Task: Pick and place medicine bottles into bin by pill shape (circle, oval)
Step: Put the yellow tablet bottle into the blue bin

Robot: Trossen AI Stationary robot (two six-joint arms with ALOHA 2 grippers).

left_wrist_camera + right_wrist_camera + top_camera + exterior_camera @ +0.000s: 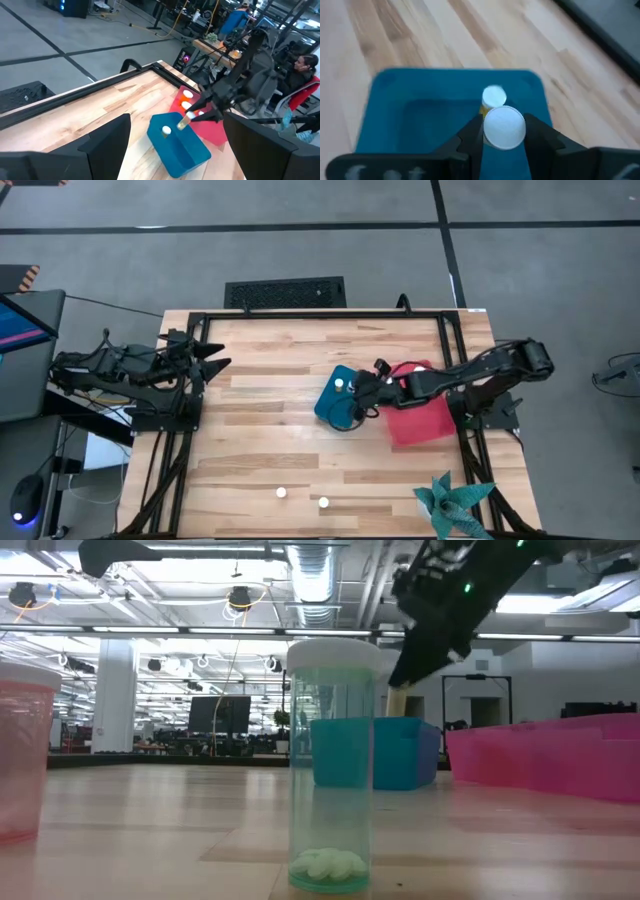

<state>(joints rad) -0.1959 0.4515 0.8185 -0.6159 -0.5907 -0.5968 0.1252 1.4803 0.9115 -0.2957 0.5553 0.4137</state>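
The right hand (504, 131) is clamped on a white-capped medicine bottle (504, 128) and holds it over the blue bin (405, 107). One bottle (493, 96) already stands inside. I think this is the drop-off step. Next the fingers need to open so it falls in. The left hand (218, 360) waits at the tabletop (270, 420) edge, fingers apart.

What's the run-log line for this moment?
right gripper: shut on white-capped bottle | over blue bin | one bottle inside | left gripper: idle
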